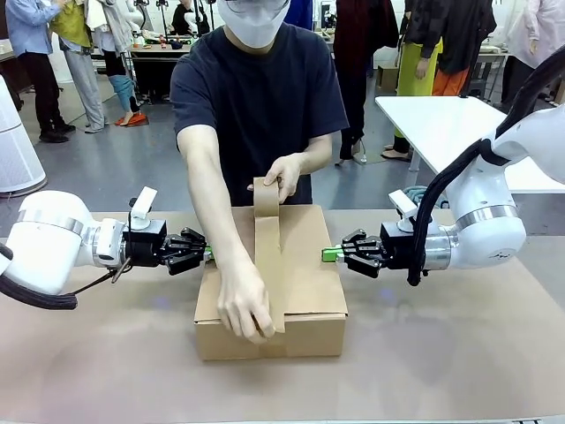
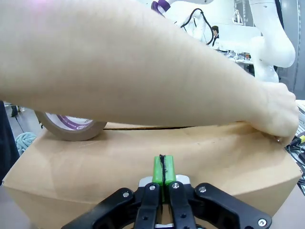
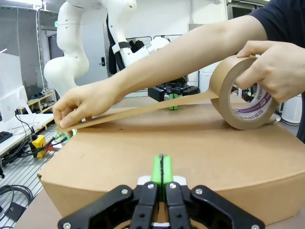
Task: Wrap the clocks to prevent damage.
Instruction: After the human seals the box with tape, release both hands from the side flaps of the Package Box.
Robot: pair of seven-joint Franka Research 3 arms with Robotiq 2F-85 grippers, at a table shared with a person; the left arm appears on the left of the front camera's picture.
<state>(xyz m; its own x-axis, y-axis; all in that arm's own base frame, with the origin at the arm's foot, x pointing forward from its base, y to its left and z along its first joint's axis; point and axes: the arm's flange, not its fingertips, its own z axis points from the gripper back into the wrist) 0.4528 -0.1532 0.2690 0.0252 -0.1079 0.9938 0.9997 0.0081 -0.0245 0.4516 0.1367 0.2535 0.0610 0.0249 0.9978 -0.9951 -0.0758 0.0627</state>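
A closed cardboard box (image 1: 309, 274) sits mid-table; the clocks are hidden. A person holds a roll of brown tape (image 1: 264, 198) at the box's far edge and presses the tape strip (image 1: 268, 265) down at the near edge with the other hand (image 1: 245, 309). My left gripper (image 1: 207, 253) is shut, with its green tips over the box's left edge (image 2: 143, 152). My right gripper (image 1: 328, 254) is shut over the right edge (image 3: 190, 143). The wrist views show the shut tips (image 2: 163, 168) (image 3: 162, 168) over the box's top, and the tape roll (image 2: 71, 125) (image 3: 243, 98) on top.
The table (image 1: 441, 371) is covered in brown and bare around the box. A white table (image 1: 441, 124) stands behind at the right, a white appliance (image 1: 13, 150) at the far left. Other people stand in the background.
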